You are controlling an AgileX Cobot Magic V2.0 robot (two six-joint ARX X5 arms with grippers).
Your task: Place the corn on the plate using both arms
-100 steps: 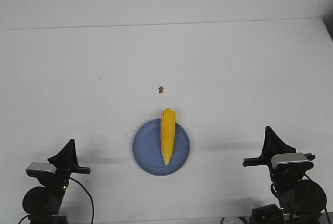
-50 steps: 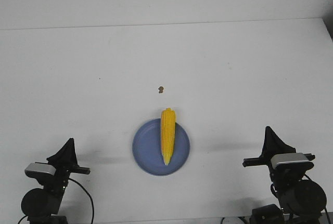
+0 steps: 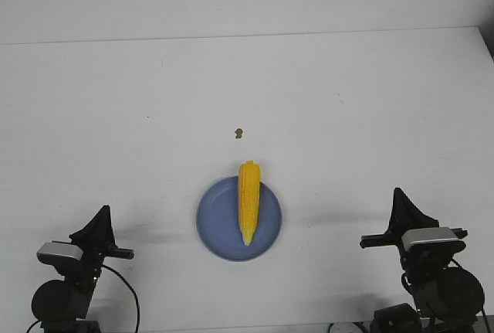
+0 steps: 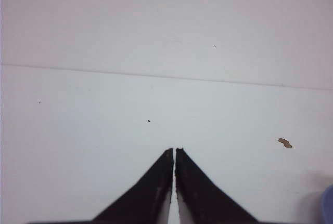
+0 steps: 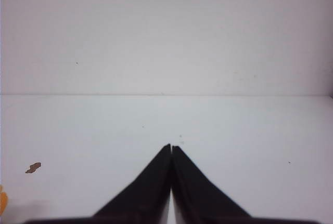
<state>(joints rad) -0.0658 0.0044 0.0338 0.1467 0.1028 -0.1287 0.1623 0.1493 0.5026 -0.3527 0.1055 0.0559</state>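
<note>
The corn (image 3: 248, 202) is lying lengthwise on the plate (image 3: 216, 225), its thick end overhanging the far rim and its tip pointing toward the robot, exactly as half a second ago. The left gripper (image 3: 103, 217) is sitting at the near left of the white counter (image 3: 116, 117), unchanged after rising slightly a moment earlier, fingers (image 4: 156, 182) pressed together and empty. The right gripper (image 3: 398, 197) is staying put at the near right, fingers (image 5: 156, 182) together too. A small brown speck (image 3: 238, 133) is lying beyond the plate.
</note>
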